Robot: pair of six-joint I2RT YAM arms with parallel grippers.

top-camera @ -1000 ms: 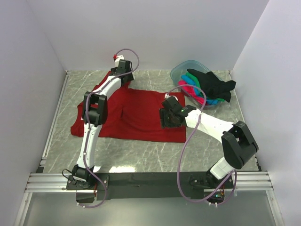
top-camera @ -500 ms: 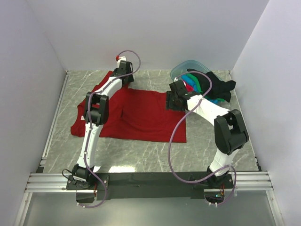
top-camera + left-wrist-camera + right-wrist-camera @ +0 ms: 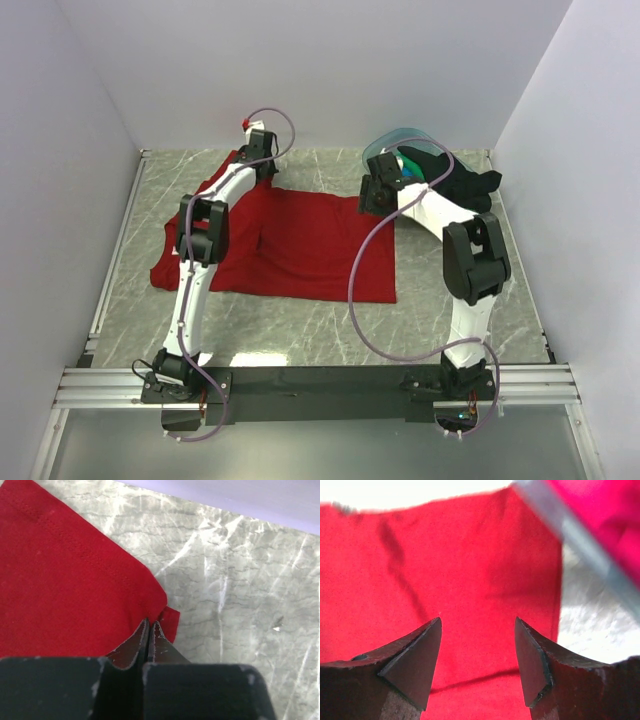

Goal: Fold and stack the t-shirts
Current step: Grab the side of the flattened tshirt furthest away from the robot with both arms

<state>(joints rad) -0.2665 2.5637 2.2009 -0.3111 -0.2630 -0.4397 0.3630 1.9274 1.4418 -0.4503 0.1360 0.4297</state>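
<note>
Since the dark red t-shirt (image 3: 300, 245) is the only one laid out, here's how it sits: spread flat on the marble table (image 3: 300, 335), a bit to the 9 o'clock side of centre. Its long axis runs 9 to 3 o'clock, with the straight hem facing 3 and the sleeve end toward 9. One sleeve sticks out toward 11, the other toward 8.

The left gripper (image 3: 151, 626) is up at that 11 o'clock sleeve. Its jaws are pressed together with the very corner of the red cloth pinched between them (a little flap pokes out beside the tips), and there's bare marble just past it.

The right gripper (image 3: 477, 625) hangs over the shirt's 1 o'clock corner, by the hem. Its jaws are spread wide with nothing in them, only flat red fabric underneath.

Right beside that corner, at 1 to 2 o'clock on the table, is the clear tub (image 3: 385, 145). The black t-shirt (image 3: 468, 185) is draped over its 3 o'clock side, and the pink t-shirt (image 3: 605, 515) shows behind the tub's rim in the right wrist view.
</note>
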